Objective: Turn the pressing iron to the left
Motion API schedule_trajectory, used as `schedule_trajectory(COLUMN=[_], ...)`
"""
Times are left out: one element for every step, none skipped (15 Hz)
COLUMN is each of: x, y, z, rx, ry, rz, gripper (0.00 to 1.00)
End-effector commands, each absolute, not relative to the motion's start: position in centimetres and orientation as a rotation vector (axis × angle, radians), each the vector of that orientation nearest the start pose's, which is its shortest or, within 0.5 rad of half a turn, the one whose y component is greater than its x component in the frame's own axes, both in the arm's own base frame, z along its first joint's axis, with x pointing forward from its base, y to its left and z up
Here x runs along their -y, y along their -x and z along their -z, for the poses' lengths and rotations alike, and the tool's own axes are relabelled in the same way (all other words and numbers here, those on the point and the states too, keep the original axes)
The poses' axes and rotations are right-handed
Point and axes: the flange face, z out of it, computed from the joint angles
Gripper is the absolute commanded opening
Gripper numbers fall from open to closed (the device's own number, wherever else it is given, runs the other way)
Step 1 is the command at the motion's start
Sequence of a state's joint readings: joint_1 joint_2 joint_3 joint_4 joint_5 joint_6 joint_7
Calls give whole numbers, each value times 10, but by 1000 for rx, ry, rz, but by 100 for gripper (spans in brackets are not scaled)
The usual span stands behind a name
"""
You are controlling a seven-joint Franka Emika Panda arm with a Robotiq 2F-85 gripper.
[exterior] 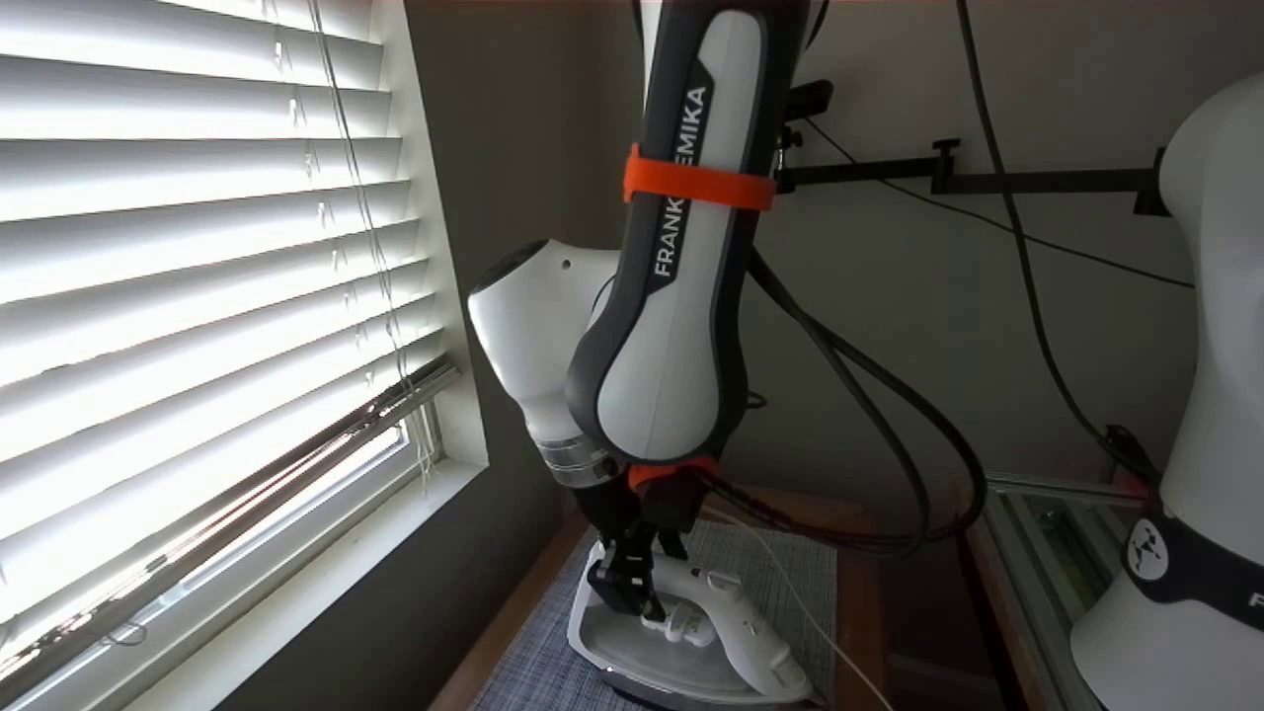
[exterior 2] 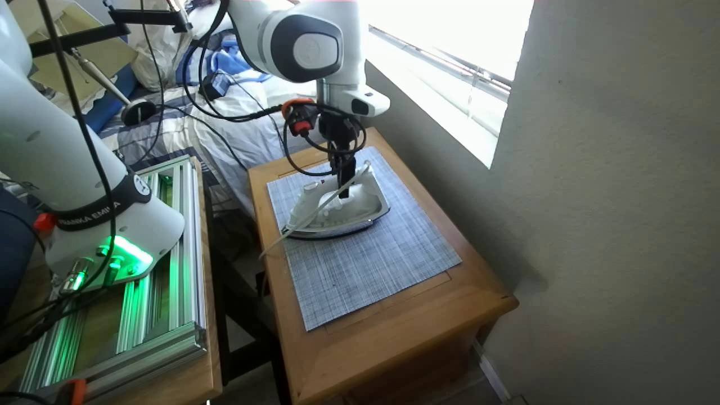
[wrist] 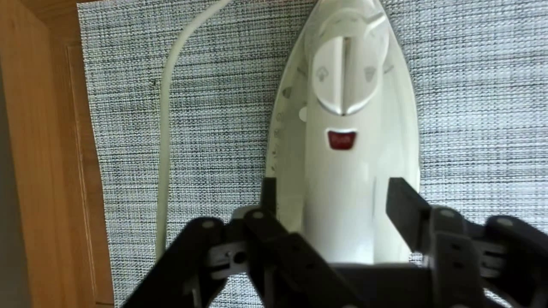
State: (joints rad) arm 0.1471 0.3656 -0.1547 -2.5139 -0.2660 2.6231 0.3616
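Tool (wrist: 332, 194): black, two-fingered. Released; fingers (wrist: 269, 194) parted, one along each side of the iron's handle (wrist: 339, 201), with a gap showing between each and the handle in the wrist view. Contact with the body beneath: cannot be told.

Pressing iron (exterior 2: 360, 208): white plastic, arched handle, greyish soleplate edge. Directly under the tool, sole down, toward the mat's far end in an exterior view. Tapers toward the top of the wrist view. Fitted with a slotted round dial (wrist: 346, 75) and a red badge (wrist: 341, 139).

Cord (wrist: 165, 128): thin, white; to the left of the iron in the wrist view, crossing before it in an exterior view.

Mat (exterior 2: 377, 270): woven, blue-grey, laid on the counter.

Counter (exterior 2: 450, 301): brown wood, beside a wall (exterior 2: 607, 197).

Robot arm (exterior: 657, 385): white and dark grey, orange band (exterior: 699, 185), bent down over the iron.

Robot base (exterior 2: 112, 208): white, green-lit at its foot, on metal rails (exterior 2: 190, 236).

Window blinds (exterior: 188, 257): white slats, backlit.

Bed (exterior 2: 256, 121): checked bedding, behind the counter in an exterior view.
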Motion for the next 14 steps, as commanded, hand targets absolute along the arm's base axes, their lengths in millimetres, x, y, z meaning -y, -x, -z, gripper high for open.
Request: schedule_trajectory(x=[6, 5, 4, 3, 2, 1, 0, -1, -2, -2, -2, -2, -2, -2], y=[-424, -421, -419, -415, -410, -406, -400, -395, -389, -383, -377, -371, -366, -358], z=[-138, -142, -145, -149, -154, -159, -165, -170, -175, -179, -183, -187, -190, -194], rx=[-203, -208, -210, -219, -228, -251, -289, -325, -362, -393, -436, -473, -511, -546], ry=[3324, 3319, 3316, 3310, 3312, 3306, 3292, 3285, 3273, 3265, 3260, 3251, 3248, 3248], rz=[-333, -316, -303, -292, -269, -245, -212, -185, -148, -123, -100, -86, -75, -71], gripper=[98, 100, 100, 100, 100, 100, 100, 100, 100, 100, 100, 100, 100, 100])
